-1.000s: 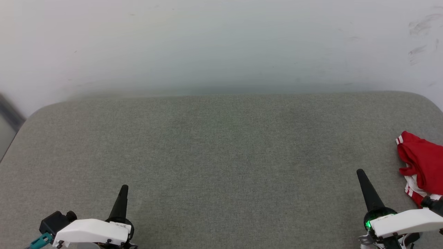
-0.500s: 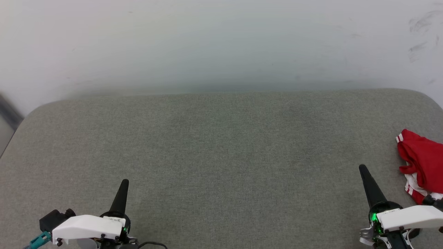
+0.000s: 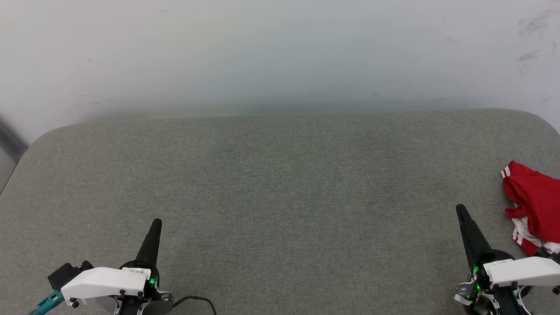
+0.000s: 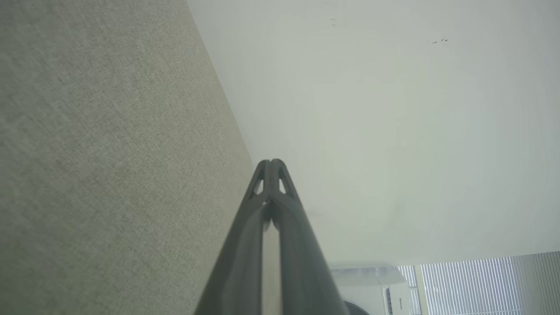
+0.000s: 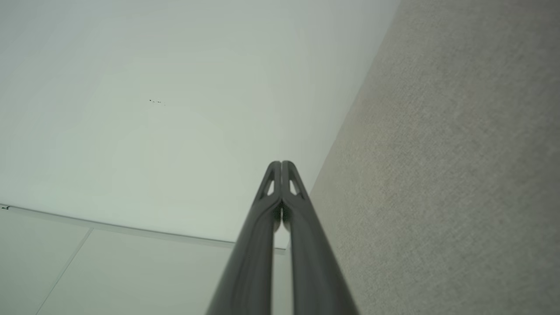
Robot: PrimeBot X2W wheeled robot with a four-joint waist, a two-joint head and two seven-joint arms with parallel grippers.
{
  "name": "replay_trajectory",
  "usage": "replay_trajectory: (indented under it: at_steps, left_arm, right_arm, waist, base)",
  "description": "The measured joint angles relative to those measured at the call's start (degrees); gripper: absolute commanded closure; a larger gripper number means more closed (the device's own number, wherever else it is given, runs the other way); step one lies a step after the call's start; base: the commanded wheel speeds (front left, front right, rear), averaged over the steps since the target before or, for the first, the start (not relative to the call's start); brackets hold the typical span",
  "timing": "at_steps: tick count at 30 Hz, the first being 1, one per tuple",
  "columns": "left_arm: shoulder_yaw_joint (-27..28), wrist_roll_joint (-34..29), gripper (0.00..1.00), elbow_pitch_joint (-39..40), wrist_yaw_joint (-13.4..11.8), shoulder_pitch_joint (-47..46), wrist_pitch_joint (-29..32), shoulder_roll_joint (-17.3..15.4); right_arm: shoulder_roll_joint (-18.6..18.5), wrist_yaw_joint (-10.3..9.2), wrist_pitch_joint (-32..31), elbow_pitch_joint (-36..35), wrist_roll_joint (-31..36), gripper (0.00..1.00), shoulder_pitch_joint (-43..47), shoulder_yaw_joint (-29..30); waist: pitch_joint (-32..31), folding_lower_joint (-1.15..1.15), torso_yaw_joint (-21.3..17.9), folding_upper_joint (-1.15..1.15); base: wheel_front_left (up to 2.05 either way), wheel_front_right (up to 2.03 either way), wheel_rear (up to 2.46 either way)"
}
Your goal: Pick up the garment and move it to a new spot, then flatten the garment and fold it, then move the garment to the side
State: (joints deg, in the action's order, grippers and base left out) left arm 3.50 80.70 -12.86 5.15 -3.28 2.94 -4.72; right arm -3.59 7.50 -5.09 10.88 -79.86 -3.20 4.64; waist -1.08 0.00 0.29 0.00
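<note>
1 garment (image 3: 534,197) (crumpled) on 1 grey cushion (image 3: 280,197); left gripper (image 3: 155,223), right gripper (image 3: 460,209): 2 clenched, empty.

The grey padded surface (image 3: 280,197) lies open from its left edge across the middle to its far edge, giving wide room to pass, and a pale wall (image 3: 280,52) rises along that far edge and closes it off. In the way at the right edge lies the crumpled red garment (image 3: 531,197), just beside the right gripper (image 3: 459,208). At the near edge the left gripper (image 3: 156,222) stands by the left corner, with a thin dark cable (image 3: 197,301) looping beside it.
</note>
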Motion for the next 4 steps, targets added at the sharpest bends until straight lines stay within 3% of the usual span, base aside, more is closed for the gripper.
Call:
replay_trajectory:
  at_steps: [4]
  left_arm:
    - [0.45, 1.75, 1.00, -0.15, 0.42, -0.53, 0.45, 0.18]
  right_arm:
    - [0.00, 0.00, -0.04, 0.37, -1.85, 1.00, -0.38, 0.13]
  waist:
    - [0.16, 0.00, -0.04, 0.00]
  base:
    - [0.00, 0.00, 0.00]
